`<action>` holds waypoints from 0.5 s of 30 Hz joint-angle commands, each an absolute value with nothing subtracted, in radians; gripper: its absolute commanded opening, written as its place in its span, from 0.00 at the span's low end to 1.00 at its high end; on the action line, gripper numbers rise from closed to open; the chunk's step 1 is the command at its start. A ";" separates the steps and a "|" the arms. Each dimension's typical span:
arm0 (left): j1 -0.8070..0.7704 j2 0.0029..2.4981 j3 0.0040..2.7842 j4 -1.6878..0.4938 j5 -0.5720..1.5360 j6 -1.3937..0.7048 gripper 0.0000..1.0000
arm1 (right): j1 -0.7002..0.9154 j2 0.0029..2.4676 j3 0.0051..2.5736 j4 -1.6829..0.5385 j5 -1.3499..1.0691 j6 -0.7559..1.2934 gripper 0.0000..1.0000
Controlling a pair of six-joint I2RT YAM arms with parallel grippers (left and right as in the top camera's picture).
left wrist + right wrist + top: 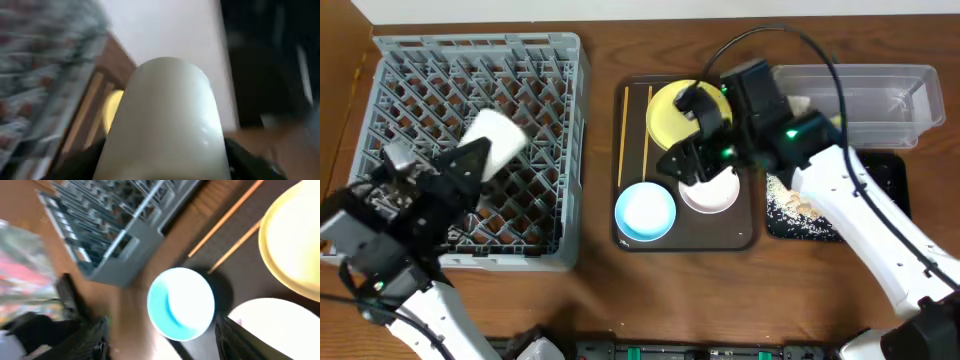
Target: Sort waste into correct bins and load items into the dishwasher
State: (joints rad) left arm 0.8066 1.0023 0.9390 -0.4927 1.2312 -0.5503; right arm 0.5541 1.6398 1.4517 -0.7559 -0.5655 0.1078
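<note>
My left gripper (478, 155) is shut on a white cup (498, 138) and holds it tilted above the grey dishwasher rack (550, 60). In the left wrist view the cup (170, 100) fills the gap between the fingers of the left gripper (162, 167). My right gripper (695, 165) hangs open over the brown tray (745, 240), just above the white bowl (712, 192). In the right wrist view the right gripper (165, 340) holds nothing, with the light blue bowl (181, 302) below its gap. The yellow plate (670, 115) and chopsticks (625, 140) lie on the tray.
A clear tub (890, 100) stands at the back right. In front of it a black tray (885, 175) holds pale rice scraps (798, 205). My right arm crosses over both. The blue bowl (645, 212) sits at the tray's front left.
</note>
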 commanded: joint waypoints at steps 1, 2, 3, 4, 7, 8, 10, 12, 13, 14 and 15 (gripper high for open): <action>0.837 0.997 0.956 -0.584 0.948 -0.513 0.47 | 0.603 1.616 1.453 -0.752 -0.445 0.072 0.67; 0.837 0.997 0.962 -0.638 0.835 -0.490 0.47 | 0.614 1.616 1.453 -0.752 -0.425 0.072 0.67; 0.837 0.997 0.974 -0.698 0.717 -0.479 0.47 | 0.621 1.616 1.453 -0.753 -0.418 0.072 0.68; 0.837 0.997 0.985 -0.737 0.636 -0.479 0.47 | 0.627 1.616 1.453 -0.753 -0.418 0.072 0.68; 0.837 0.997 1.053 -0.896 0.247 -0.488 0.47 | 0.638 1.616 1.453 -0.753 -0.415 0.064 0.69; 0.837 0.997 1.077 -0.922 0.135 -0.488 0.48 | 0.637 1.616 1.453 -0.753 -0.414 0.065 0.70; 0.836 0.999 1.092 -0.937 0.077 -0.488 0.47 | 0.637 1.616 1.453 -0.752 -0.414 0.065 0.70; 0.837 1.021 1.090 -0.949 0.069 -0.495 0.47 | 0.637 1.616 1.453 -0.749 -0.414 0.065 0.70; 0.837 1.048 1.090 -0.948 0.040 -0.496 0.47 | 0.637 1.616 1.453 -0.751 -0.414 0.065 0.70; 0.837 1.076 1.090 -0.944 0.030 -0.498 0.48 | 0.637 1.616 1.453 -0.752 -0.414 0.065 0.70; 0.837 1.126 1.090 -0.941 0.035 -0.512 0.49 | 0.637 1.616 1.453 -0.757 -0.414 0.065 0.70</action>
